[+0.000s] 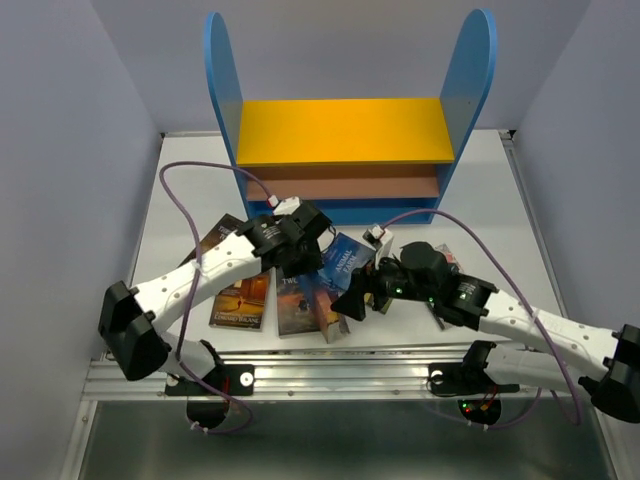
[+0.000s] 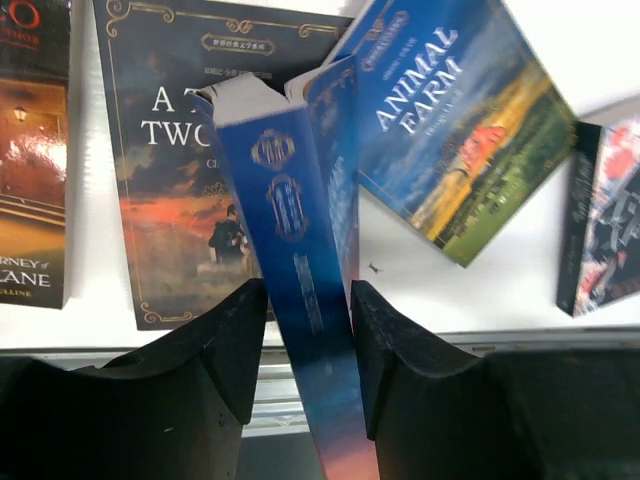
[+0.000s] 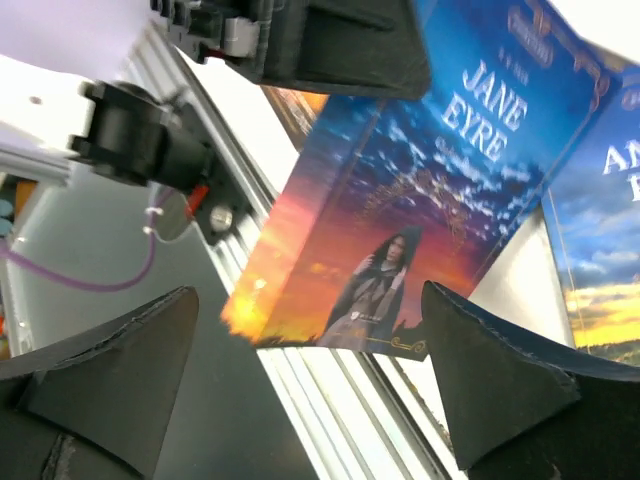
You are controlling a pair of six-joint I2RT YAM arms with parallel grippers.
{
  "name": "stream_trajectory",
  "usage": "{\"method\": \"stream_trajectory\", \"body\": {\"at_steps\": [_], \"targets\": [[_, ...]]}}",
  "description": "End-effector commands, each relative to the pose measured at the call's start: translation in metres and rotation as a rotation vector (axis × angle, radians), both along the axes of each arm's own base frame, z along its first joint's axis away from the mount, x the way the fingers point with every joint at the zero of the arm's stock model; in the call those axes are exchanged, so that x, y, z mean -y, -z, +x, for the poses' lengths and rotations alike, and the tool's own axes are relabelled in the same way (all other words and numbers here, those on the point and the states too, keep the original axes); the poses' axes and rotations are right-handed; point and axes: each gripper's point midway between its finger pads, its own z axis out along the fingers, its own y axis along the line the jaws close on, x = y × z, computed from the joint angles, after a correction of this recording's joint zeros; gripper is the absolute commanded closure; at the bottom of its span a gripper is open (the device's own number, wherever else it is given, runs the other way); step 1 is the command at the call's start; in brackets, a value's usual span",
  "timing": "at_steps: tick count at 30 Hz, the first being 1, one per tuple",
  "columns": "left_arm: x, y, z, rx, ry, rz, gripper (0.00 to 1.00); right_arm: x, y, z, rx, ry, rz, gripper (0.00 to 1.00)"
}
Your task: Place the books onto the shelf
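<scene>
Left jaws grip Jane Eyre (image 2: 295,250) at table edge (image 1: 400,342); right jaws wide, maybe clear

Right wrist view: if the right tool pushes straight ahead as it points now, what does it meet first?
Most likely the front cover of the Jane Eyre book, gripped at its spine by the left tool and lying dead ahead of the open right tool. Depth is unclear.

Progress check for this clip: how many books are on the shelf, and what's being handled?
Done: nothing; the shelf holds no books in the top view. In hand: the left gripper pinches Jane Eyre by its spine, held on edge, with the right gripper open facing its cover. Left: that book plus those lying flat, including Animal Farm and A Tale of Two Cities.
</scene>
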Motion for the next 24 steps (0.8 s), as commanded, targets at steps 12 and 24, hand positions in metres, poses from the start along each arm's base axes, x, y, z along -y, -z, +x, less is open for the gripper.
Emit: {"method": "stream_trajectory", "body": {"at_steps": [12, 24], "targets": [[-0.021, -0.015, -0.006, 0.205, 0.077, -0.075, 1.00, 0.034, -0.051, 0.039, 0.143, 0.288, 0.031, 0.00], [0.003, -0.118, 0.014, 0.491, 0.142, -0.313, 1.00, 0.055, -0.048, 0.059, 0.134, 0.480, 0.033, 0.00]]}}
